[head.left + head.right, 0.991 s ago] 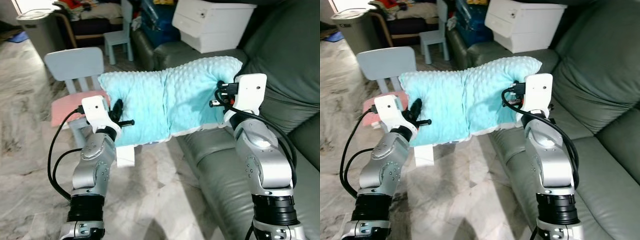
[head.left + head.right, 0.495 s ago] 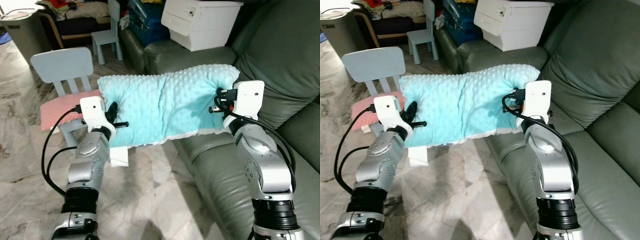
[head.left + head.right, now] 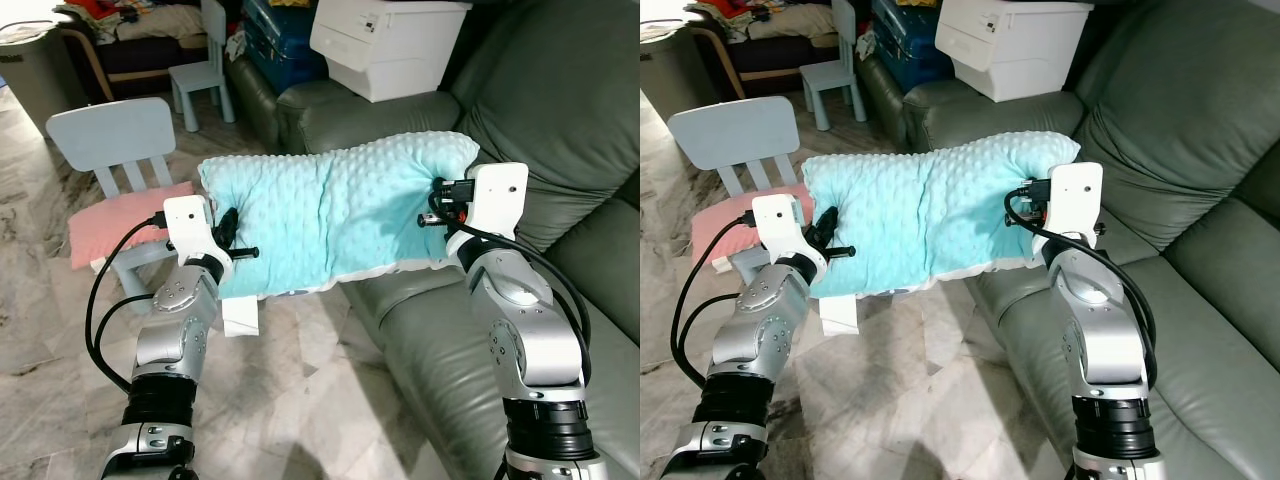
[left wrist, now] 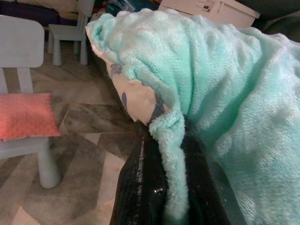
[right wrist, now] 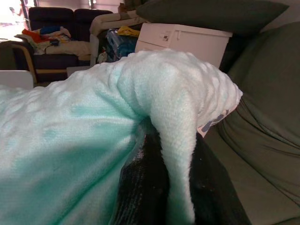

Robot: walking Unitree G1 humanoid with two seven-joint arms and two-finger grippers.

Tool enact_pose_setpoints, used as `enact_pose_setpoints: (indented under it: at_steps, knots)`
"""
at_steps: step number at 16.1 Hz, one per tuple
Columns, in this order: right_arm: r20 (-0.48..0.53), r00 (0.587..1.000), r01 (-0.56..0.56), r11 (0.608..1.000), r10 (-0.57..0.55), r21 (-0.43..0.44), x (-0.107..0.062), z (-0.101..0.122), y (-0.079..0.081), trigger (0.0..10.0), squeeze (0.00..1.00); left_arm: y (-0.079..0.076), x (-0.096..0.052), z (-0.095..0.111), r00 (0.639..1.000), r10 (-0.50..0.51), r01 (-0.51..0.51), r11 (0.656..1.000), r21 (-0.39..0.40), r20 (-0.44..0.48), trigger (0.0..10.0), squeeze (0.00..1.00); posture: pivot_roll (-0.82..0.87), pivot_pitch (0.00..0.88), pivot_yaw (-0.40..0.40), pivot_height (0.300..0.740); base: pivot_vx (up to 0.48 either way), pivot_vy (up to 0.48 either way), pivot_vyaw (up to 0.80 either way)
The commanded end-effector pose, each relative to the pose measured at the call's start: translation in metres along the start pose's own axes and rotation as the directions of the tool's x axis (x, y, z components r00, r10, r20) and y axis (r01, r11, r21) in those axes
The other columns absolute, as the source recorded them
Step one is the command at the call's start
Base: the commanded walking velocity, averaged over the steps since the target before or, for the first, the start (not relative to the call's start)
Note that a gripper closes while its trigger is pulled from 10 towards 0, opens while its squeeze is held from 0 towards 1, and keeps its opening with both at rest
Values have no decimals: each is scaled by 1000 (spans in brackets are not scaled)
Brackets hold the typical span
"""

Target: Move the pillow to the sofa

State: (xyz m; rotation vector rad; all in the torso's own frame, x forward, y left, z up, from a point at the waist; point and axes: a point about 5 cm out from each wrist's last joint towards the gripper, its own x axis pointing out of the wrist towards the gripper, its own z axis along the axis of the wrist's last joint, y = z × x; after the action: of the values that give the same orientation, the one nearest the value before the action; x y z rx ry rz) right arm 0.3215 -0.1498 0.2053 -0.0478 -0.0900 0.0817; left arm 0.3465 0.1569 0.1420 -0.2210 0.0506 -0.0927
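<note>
We hold the mint-green pillow (image 3: 335, 220) up between both arms, over the floor at the front edge of the grey-green sofa (image 3: 560, 150), its right end above the seat. Our left gripper (image 4: 174, 187) is clamped on a fold of the pillow's left edge; our right gripper (image 5: 180, 187) pinches a fold at the other end. The wrist views show what the head views can't: both pairs of black fingers (image 4: 140, 187) closed tight w/ plush between them, plus a patch of white underside w/ dark marks, too partial to read. A white box (image 3: 390, 45) sits on the sofa arm; it carries a small label, illegible. Behind the pillow, a pale blue kids' chair (image 3: 110, 140) w/ a pink cushion (image 3: 115, 220); a second small chair (image 3: 195, 60) farther back.
</note>
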Motion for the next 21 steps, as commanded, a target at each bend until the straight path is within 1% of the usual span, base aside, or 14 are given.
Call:
enact_pose_setpoints:
  at_steps: [1,2,4,6,8,13,21]
  knots:
    - [-7,1000,17,1000,-16,11,0,-1,-2,10000,0,-1,3,7,1000,-12,12,1000,7,8,10000,0,-123,0,20,740,0,0,-763]
    - [-9,1000,19,1000,-18,21,-1,-3,-2,10000,0,0,4,5,1000,-11,11,1000,17,-7,10000,0,-123,0,22,740,0,0,-763]
    - [-2,1000,19,999,-19,46,-2,-4,-2,10000,0,0,4,5,1000,-16,16,1000,20,-10,10000,0,-121,0,25,740,0,0,-700]
    - [-25,999,22,999,-21,34,-3,-7,-3,10000,0,0,3,4,1000,-21,21,1000,24,-14,10000,0,-121,0,25,740,0,0,-238]
    - [-43,999,35,997,-33,62,-3,-9,-4,10000,0,1,3,4,1000,-20,20,999,26,-18,10000,0,-122,0,27,740,0,0,-778]
    - [-42,998,41,997,-38,65,-2,-9,-6,10000,0,-3,4,3,999,-46,46,999,19,-20,10000,0,-123,0,28,740,0,0,-769]
    - [-44,998,37,997,-34,65,-1,-9,-5,10000,0,-3,3,3,999,-43,43,999,20,-20,10000,0,-120,0,27,740,0,0,-769]
